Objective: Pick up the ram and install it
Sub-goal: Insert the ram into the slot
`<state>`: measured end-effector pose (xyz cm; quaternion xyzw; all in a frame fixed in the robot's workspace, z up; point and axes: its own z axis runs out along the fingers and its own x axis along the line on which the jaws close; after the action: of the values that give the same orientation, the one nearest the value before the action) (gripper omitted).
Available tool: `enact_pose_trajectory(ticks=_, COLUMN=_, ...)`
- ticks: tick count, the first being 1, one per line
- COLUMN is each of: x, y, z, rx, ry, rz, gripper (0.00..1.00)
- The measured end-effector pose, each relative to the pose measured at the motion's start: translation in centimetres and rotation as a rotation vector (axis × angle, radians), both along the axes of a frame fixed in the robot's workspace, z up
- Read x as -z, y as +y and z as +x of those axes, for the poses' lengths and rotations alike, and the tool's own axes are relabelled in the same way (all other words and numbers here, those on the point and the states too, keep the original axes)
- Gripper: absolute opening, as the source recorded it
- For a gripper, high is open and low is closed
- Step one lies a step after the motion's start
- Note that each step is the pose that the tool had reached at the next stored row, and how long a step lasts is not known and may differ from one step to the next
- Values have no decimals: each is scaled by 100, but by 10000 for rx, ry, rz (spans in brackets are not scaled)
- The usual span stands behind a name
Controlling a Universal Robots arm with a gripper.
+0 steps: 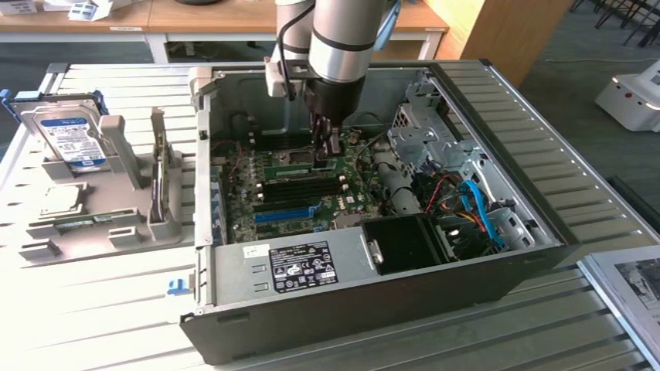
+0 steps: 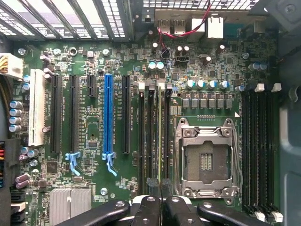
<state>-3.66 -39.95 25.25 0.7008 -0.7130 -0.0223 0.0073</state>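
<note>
Green, seen edge-on, the ram [image 2: 159, 136] is only a thin strip among the black memory slots [image 2: 141, 136] beside the CPU socket [image 2: 205, 157]. The gripper [image 2: 160, 203] pinches it, its fingers partly cut off. Whether the ram is seated is unclear.

Case [image 1: 392, 309] is wide open on top, so straight down onto the motherboard [image 2: 94, 136] is the easy way in. The claw [image 1: 328, 158], pinching the ram [image 2: 160, 141], sits between the CPU socket [image 2: 205, 157] and the blue card slot [image 2: 108, 117]. Toward the exterior view's right, the drive cage [image 1: 428, 131] and blue cables [image 1: 480, 209] crowd things. The power supply [image 1: 299, 263] blocks the side nearest the bench's [image 1: 103, 309] front edge.
</note>
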Motion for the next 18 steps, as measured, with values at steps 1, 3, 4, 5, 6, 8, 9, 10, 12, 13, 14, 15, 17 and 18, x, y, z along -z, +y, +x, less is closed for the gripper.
enact_pose_trajectory(ticks=1, x=0, y=-9, z=0, rx=-1, ry=0, rz=0, gripper=11)
enact_pose_trajectory(ticks=3, x=0, y=-31, z=0, rx=-1, ry=1, rz=-1, gripper=11)
enact_pose_trajectory(ticks=4, x=0, y=-42, z=1, rx=-1, ry=0, rz=-1, gripper=11)
enact_pose_trajectory(ticks=5, x=0, y=-54, z=1, rx=-2, ry=0, rz=-1, gripper=11)
enact_pose_trajectory(ticks=6, x=0, y=-65, z=1, rx=-2, ry=1, rz=-1, gripper=11)
enact_pose_trajectory(ticks=8, x=-1, y=-88, z=1, rx=-1, ry=1, rz=-1, gripper=11)
enact_pose_trajectory(ticks=9, x=-1, y=-98, z=0, rx=-2, ry=1, rz=-2, gripper=11)
enact_pose_trajectory(ticks=10, x=-1, y=-108, z=0, rx=-1, ry=1, rz=-2, gripper=11)
enact_pose_trajectory(ticks=12, x=0, y=-126, z=0, rx=-2, ry=1, rz=-1, gripper=11)
enact_pose_trajectory(ticks=13, x=-1, y=-136, z=1, rx=-2, ry=0, rz=-2, gripper=11)
enact_pose_trajectory(ticks=14, x=-1, y=-144, z=1, rx=-2, ry=1, rz=-2, gripper=11)
enact_pose_trajectory(ticks=15, x=0, y=-150, z=1, rx=-2, ry=0, rz=-1, gripper=11)
enact_pose_trajectory(ticks=17, x=0, y=-152, z=0, rx=0, ry=0, rz=0, gripper=11)
enact_pose_trajectory(ticks=18, x=0, y=-152, z=0, rx=0, ry=0, rz=-1, gripper=11)
